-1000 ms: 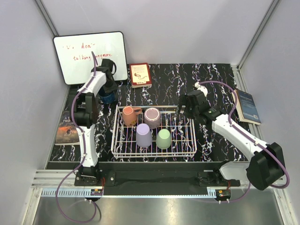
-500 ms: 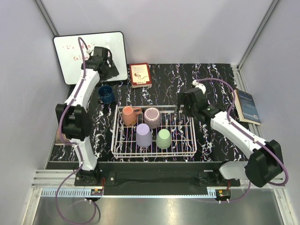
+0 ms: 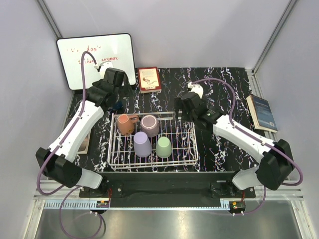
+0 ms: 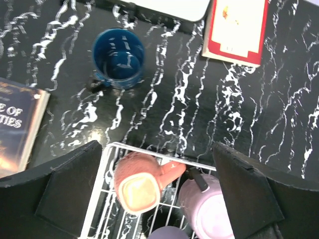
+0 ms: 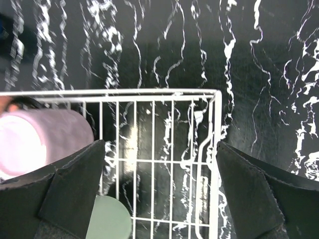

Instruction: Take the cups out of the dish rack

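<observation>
Dish rack [image 3: 152, 165] sits mid-worktop [image 3: 224, 84], long axis running left-right in the top view. Four cups are inside. Lavender cup [image 3: 142, 143] and green cup [image 3: 163, 147] are in the near row, both mouth down. Terracotta cup [image 4: 138, 185] is at far left, tilted, pale base facing up at the wrist camera. Mauve cup [image 3: 149, 124] is just beside it, mouth down. Dark blue cup [image 4: 118, 59] stands upright on the worktop beyond the rack's far left corner. Left hand [image 4: 157, 164] hovers over that corner, fingers apart, holding nothing. Right hand [image 5: 159, 149] hovers over the far right corner, fingers also apart.
</observation>
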Motion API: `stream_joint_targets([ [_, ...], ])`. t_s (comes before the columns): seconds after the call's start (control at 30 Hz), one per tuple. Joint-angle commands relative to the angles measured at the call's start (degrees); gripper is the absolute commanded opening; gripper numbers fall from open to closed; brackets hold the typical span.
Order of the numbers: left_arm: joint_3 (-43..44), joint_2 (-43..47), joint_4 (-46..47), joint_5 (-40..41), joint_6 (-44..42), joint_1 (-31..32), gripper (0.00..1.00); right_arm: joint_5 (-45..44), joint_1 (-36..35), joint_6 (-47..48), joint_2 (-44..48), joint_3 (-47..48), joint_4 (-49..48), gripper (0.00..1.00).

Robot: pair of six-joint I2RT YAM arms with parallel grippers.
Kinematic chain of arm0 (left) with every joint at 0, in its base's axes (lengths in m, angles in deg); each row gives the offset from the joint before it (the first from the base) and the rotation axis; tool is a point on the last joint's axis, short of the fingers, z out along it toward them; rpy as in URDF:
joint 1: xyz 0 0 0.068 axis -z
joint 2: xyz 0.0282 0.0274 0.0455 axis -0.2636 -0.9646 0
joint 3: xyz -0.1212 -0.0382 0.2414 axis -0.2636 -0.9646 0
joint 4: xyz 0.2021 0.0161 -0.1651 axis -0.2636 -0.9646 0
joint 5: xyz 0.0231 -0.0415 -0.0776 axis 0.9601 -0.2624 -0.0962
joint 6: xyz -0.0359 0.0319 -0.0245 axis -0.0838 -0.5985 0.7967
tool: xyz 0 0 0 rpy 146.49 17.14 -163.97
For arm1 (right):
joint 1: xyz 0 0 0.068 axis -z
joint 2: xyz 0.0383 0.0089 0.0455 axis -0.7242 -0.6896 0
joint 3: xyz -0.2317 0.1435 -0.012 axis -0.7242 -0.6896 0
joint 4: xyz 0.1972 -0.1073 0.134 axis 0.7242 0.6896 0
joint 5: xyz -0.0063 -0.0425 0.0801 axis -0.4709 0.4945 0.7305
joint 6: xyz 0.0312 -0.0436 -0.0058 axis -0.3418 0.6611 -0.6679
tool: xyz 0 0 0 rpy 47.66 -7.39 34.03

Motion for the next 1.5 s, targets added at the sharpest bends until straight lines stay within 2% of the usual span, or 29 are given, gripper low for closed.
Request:
stream_joint_targets([
  [0.0, -1.95, 3.49, 1.98, 3.56, 0.17, 0.11, 0.98, -3.48, -0.47, -3.41, 3.99, 1.33, -4.26, 1.0],
  [0.17, -3.53, 5.42, 1.98, 4.61, 1.13, 0.9, 0.98, -6.2, -0.47, -3.51, 7.41, -0.17, -2.5, 1.0],
  [0.3, -4.5, 8.84, 2.42, 5.32, 1.48, 1.08, 0.98, -4.72, -2.13, 2.45, 9.89, 2.36, -2.51, 1.0],
  [0.43, -5.99, 11.21, 2.33, 4.44, 2.01, 2.05, 0.98, -2.34, -5.99, 6.68, 2.7, 11.24, 3.54, 1.0],
  [0.53, -8.36, 14.11, 2.33, 5.31, 2.36, 3.19, 0.98, -1.99, -9.86, 8.97, -3.02, 15.82, 3.91, 1.0],
  [0.77, -12.93, 20.09, 2.33, 5.94, 1.84, 4.42, 0.99, 5.65, -10.66, 8.72, -12.78, 22.93, 2.95, 1.0],
  [0.97, -15.48, 21.51, 2.33, 5.94, 1.22, 4.42, 0.99, 7.77, -12.68, 9.15, -17.62, 26.19, 2.51, 1.0],
  [1.23, -18.3, 22.21, 2.51, 4.79, 1.75, 4.51, 0.99, 7.33, -16.64, 8.72, -22.37, 27.95, 3.47, 1.0],
  [1.47, -19.71, 22.39, 2.77, 4.7, 1.57, 4.42, 0.99, 5.66, -17.34, 7.31, -26.23, 28.31, 4.35, 1.0],
])
